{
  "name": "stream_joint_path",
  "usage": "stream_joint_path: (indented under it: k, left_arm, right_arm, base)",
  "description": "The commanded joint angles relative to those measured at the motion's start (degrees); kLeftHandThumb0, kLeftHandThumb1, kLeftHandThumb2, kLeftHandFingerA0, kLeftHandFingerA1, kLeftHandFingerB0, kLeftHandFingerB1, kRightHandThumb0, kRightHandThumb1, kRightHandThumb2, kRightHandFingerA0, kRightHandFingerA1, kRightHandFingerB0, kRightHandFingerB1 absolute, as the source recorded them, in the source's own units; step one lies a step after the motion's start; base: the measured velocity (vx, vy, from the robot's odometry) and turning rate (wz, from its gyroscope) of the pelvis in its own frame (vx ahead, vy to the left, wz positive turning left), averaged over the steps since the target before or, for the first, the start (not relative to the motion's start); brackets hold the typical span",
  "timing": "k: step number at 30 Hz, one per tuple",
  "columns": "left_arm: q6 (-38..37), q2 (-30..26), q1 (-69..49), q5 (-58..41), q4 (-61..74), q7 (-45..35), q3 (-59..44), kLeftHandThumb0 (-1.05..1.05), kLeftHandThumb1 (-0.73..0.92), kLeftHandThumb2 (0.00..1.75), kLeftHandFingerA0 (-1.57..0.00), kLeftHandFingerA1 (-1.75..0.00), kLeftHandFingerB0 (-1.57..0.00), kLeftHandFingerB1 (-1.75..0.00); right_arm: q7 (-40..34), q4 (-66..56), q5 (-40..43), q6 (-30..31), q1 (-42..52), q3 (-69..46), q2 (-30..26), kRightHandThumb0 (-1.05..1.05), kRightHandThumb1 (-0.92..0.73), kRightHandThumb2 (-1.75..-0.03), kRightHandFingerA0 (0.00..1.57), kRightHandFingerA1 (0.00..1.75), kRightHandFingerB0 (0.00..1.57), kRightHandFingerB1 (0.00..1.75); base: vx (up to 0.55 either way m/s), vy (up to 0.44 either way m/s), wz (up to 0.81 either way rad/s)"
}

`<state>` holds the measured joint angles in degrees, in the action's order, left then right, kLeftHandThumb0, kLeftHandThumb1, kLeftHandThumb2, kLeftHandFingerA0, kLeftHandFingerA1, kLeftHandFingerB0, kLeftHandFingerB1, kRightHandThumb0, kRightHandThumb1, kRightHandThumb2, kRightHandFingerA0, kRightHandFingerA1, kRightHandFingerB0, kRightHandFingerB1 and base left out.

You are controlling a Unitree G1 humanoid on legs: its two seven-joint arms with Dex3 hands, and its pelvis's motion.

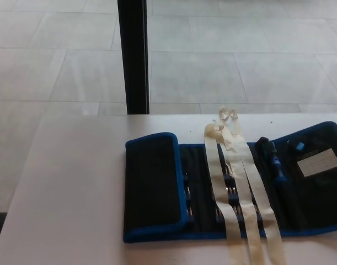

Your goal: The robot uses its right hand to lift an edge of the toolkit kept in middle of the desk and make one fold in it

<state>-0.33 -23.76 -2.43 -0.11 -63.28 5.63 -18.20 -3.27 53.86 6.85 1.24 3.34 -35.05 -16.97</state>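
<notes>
1. Because the toolkit (234,187) is a soft fabric roll, it should bend easily, though the tools (230,190) tucked in its middle add weight and stiffness; I judge the free right-hand edge, by the white label (318,163), the best place to take hold.
2. It is black with blue trim; its left flap (153,185) lies over it, and cream straps (242,187) trail across it.
3. The toolkit lies on the white desk (69,187), right of centre.
4. Neither hand shows, so I cannot tell their fingers.

Toolkit (234,187) right end off-frame
</notes>
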Motion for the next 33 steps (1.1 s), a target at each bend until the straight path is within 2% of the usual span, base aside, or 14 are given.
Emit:
stream_joint_path:
  k: [1,4,5,7,8,12,13,14,17,18,19,21,23,33]
  left_arm:
    - [-3.96,-5.07,3.98,-8.92,-7.31,10.83,-11.69,-0.40,0.50,0.55,-0.75,-0.98,-0.47,-0.52]
    - [-3.28,-5.22,4.22,-8.11,-7.66,10.85,-12.05,-0.42,0.50,0.54,-0.77,-0.94,-0.56,-0.54]
    - [-3.70,-5.12,3.99,-7.88,-7.82,10.68,-12.32,-0.50,0.41,0.80,-0.77,-0.89,-0.55,-0.64]
    - [-4.61,-4.90,3.82,-8.65,-7.81,10.14,-13.70,-0.40,0.50,0.55,-0.83,-1.03,-0.63,-0.58]
    - [-4.93,-4.75,3.84,-9.00,-7.91,9.72,-14.43,-0.41,0.38,0.83,-0.78,-0.93,-0.54,-0.66]
    - [-4.28,-4.97,4.07,-8.09,-8.47,9.39,-14.71,-0.55,0.42,0.81,-0.78,-0.89,-0.49,-0.61]
    - [-4.09,-4.99,4.17,-8.02,-8.72,9.24,-14.92,-0.46,0.53,0.55,-0.74,-0.87,-0.49,-0.50]
    - [-4.29,-4.96,4.13,-8.00,-8.75,9.05,-15.07,-0.48,0.40,0.84,-0.80,-0.89,-0.44,-0.61]
    - [-4.04,-5.08,4.45,-7.60,-9.19,9.24,-14.99,-0.49,0.51,0.56,-0.76,-0.85,-0.54,-0.50]
    - [-4.59,-4.91,4.44,-8.08,-9.11,9.06,-15.50,-0.50,0.42,0.84,-0.80,-0.87,-0.55,-0.64]
    - [-4.88,-4.88,4.36,-8.10,-9.09,8.85,-15.52,-0.49,0.50,0.57,-0.75,-0.82,-0.61,-0.54]
    - [-4.70,-4.75,4.50,-9.76,-9.19,7.28,-16.99,-0.46,0.53,0.56,-0.62,-0.74,-0.55,-0.52]
    - [-5.76,-4.77,4.13,-10.19,-9.12,5.10,-17.25,-0.47,0.52,0.56,-0.67,-0.81,-0.63,-0.55]
    - [-5.16,-4.96,3.90,-9.81,-9.06,2.67,-15.87,-0.58,0.58,0.57,-0.72,-0.72,-0.65,-0.54]
  right_arm:
    - [-10.01,5.73,20.22,-2.32,-5.67,-21.64,-7.33,-0.46,-0.58,-0.59,0.84,1.40,0.74,0.54]
    - [-14.17,8.36,17.41,-1.48,-7.37,-22.32,-10.91,-0.56,-0.66,-0.63,0.99,1.52,0.71,0.75]
    - [-14.06,8.72,19.59,-1.63,-8.25,-25.04,-11.31,-0.55,-0.66,-0.63,0.99,1.50,0.67,0.81]
    - [-13.44,8.77,19.24,-1.04,-8.93,-25.86,-12.40,-0.59,-0.73,-0.62,0.90,1.32,0.55,0.75]
    - [-13.80,8.04,19.88,0.26,-10.04,-27.14,-13.12,-0.59,-0.76,-0.63,0.81,1.35,0.55,0.79]
    - [-13.19,6.41,20.44,0.59,-14.38,-29.01,-14.71,-0.60,-0.81,-0.64,0.45,0.96,0.27,0.49]
    - [-13.07,6.00,20.00,-0.06,-15.72,-28.92,-14.97,-0.59,-0.82,-0.64,0.40,0.82,0.34,0.45]
    - [-13.66,5.25,19.63,0.48,-16.76,-28.73,-15.17,-0.62,-0.81,-0.64,0.44,0.72,0.35,0.53]
    - [-14.28,4.42,19.07,0.35,-20.23,-28.26,-16.00,-0.62,-0.81,-0.64,0.47,0.73,0.45,0.71]
    - [-14.34,2.97,19.74,0.61,-21.22,-28.50,-15.64,-0.63,-0.80,-0.64,0.48,0.76,0.44,0.65]
    - [-12.85,1.50,19.87,0.75,-22.05,-27.83,-15.51,-0.63,-0.83,-0.66,0.57,1.01,0.46,1.11]
    - [-12.91,-0.62,20.73,0.61,-23.69,-27.60,-15.07,-0.63,-0.80,-0.65,0.82,1.20,0.62,1.08]
    - [-11.78,-5.12,19.01,0.88,-27.12,-23.25,-14.18,-0.65,-0.79,-0.64,0.46,0.48,0.39,0.40]
    - [0.81,-28.85,21.15,4.14,-23.41,-7.40,-6.44,-0.77,-0.84,-0.65,0.20,0.51,0.21,0.40]
  base:
    - [0.00,0.000,0.00]
    - [0.00,0.000,0.00]
    - [0.00,0.000,0.00]
    - [0.00,0.000,0.00]
    - [0.00,0.000,0.00]
    - [0.00,0.000,0.00]
    - [0.00,0.000,0.00]
    - [0.00,0.000,0.00]
    - [0.00,0.000,0.00]
    - [0.00,0.000,0.00]
    - [0.00,0.000,0.00]
    - [0.00,0.000,0.00]
    - [0.00,0.000,0.00]
    - [0.00,0.000,0.03]
